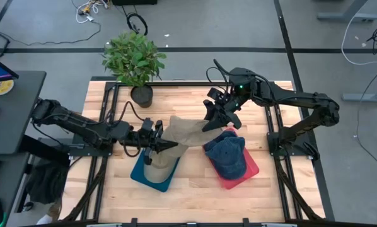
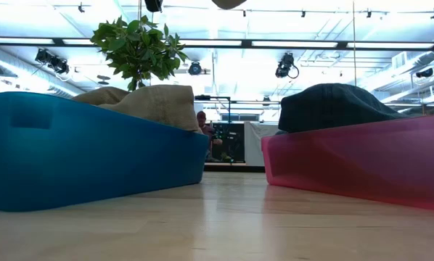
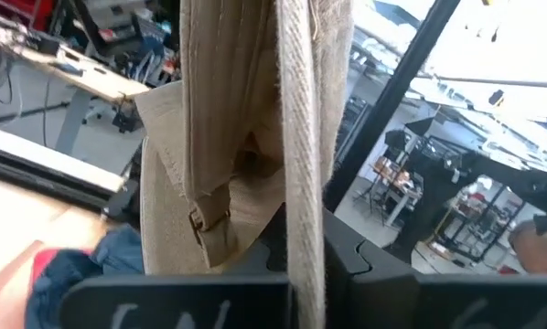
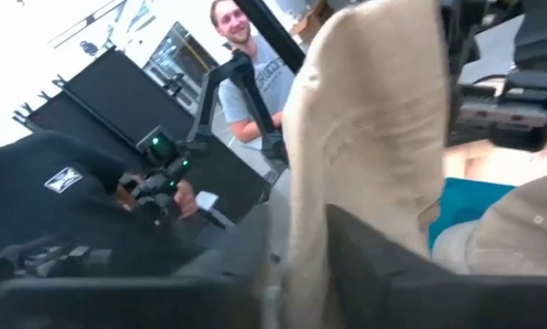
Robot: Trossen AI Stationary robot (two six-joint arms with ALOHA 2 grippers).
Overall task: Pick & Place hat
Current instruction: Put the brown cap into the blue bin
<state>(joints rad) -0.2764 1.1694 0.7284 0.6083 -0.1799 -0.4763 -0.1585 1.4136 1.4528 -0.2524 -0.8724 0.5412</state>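
A tan hat (image 1: 185, 131) is stretched in the air between my two grippers, above the gap between the two bins; its underside (image 2: 228, 2) just shows at the top of the low view. My left gripper (image 1: 165, 145) is shut on its left end, and my right gripper (image 1: 208, 123) is closing on its right end. More tan hat cloth (image 1: 160, 165) lies in the blue bin (image 1: 144, 176). A dark blue hat (image 1: 229, 154) rests in the red bin (image 1: 248, 171). My left gripper (image 3: 301, 292) pinches a thick stitched edge of the tan hat (image 3: 296, 174) between its two fingers, coming level from the table's left. The back strap with its buckle (image 3: 205, 217) hangs beside that edge. The hat is lifted clear. My right gripper (image 4: 296, 292) is closing on a fold of the tan hat's cloth (image 4: 365, 137) between its fingers, slanting down from the table's far right. How many layers it has, I cannot tell. The hat is clear of the table and spans toward the other gripper.
A potted plant (image 1: 135, 63) stands at the table's far edge, left of centre. The blue bin (image 2: 72, 156) and the red bin (image 2: 362, 159) sit side by side mid-table with bare wood (image 1: 195, 189) between and in front. A person (image 4: 246, 64) stands beyond the table.
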